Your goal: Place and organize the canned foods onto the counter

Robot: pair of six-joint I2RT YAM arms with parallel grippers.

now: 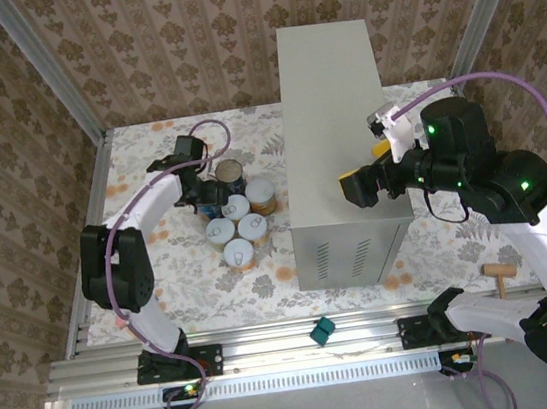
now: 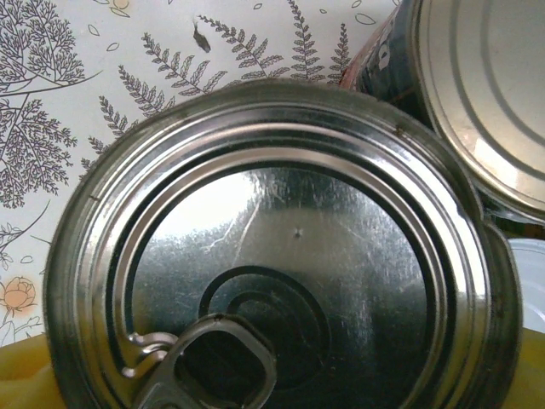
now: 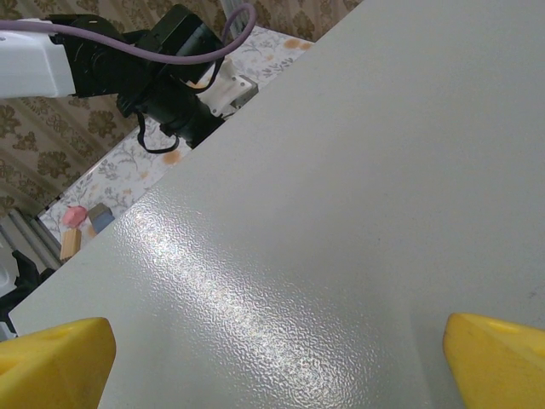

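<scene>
Counter (image 1: 331, 106) — the tall grey box stands upright in the middle of the floral surface (image 1: 162, 280), vent slits on its near face.

Your right gripper (image 1: 361, 179) hangs over the counter's flat top, toward its right edge. In the right wrist view its yellow fingertips (image 3: 55, 362) sit far apart at the two lower corners with grey metal between them: jaws spread wide, holding nothing.

Your left gripper (image 1: 209, 199) is down on the cluster of canned foods (image 1: 239, 224), which sits on the floral surface just left of the counter. The left wrist view looks straight down on a metal-topped can (image 2: 281, 281) with its pull tab (image 2: 213, 362) nearest the camera. Yellow fingers (image 2: 21, 379) show at both lower corners beside its rim — you cannot tell whether they clamp it or merely bracket it. A second dark-blue can (image 1: 232, 173) stands just beside it. The white-lidded cans (image 1: 238, 231) pack close on the near side.

Small items: a wooden mallet (image 1: 500, 276) lies right of the counter, a green block (image 1: 322, 331) sits on the near rail (image 1: 272, 346), and coloured blocks (image 3: 81, 226) lie on the floral surface beyond the counter's edge.
</scene>
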